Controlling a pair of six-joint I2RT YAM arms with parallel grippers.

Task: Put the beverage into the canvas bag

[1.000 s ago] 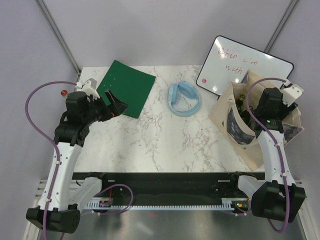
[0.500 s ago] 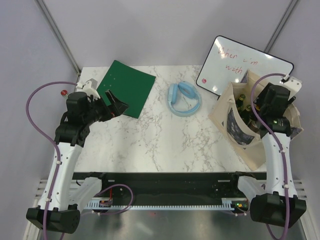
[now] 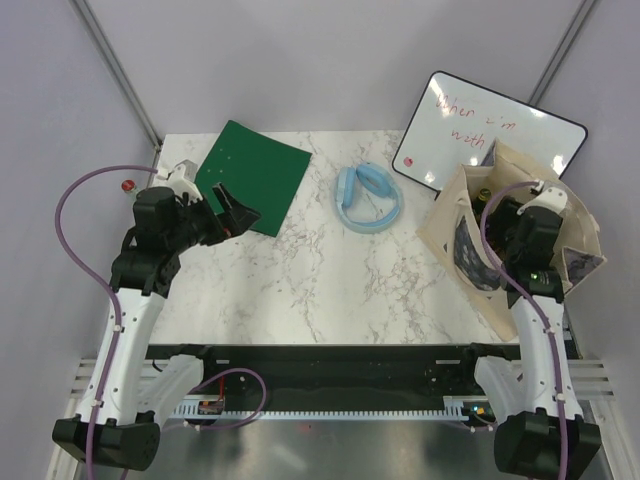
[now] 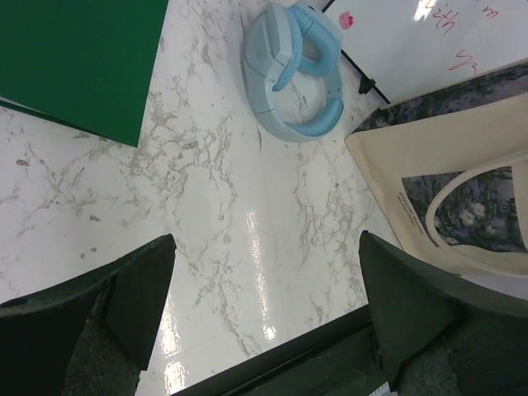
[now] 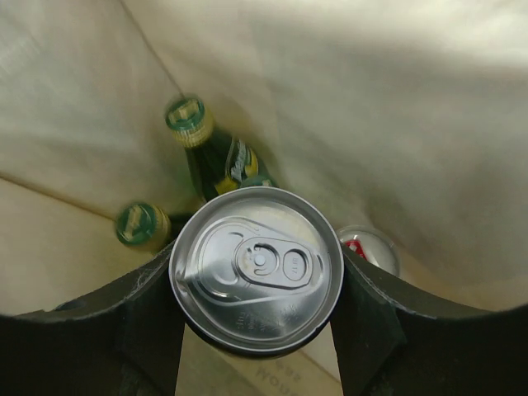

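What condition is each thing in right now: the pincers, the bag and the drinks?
left pincer: open, empty, over the table
right pincer: shut on the silver can
silver can: sealed, upright, held above the green bottles
green bottles: capped, standing inside the canvas bag
canvas bag: standing, top open
whiteboard: red writing on it

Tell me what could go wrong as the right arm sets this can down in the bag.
The can hangs above two green bottles and a second can; released here, it may strike them or land tilted. The right fingers sit inside the canvas bag, so pulling out might snag its cloth wall.
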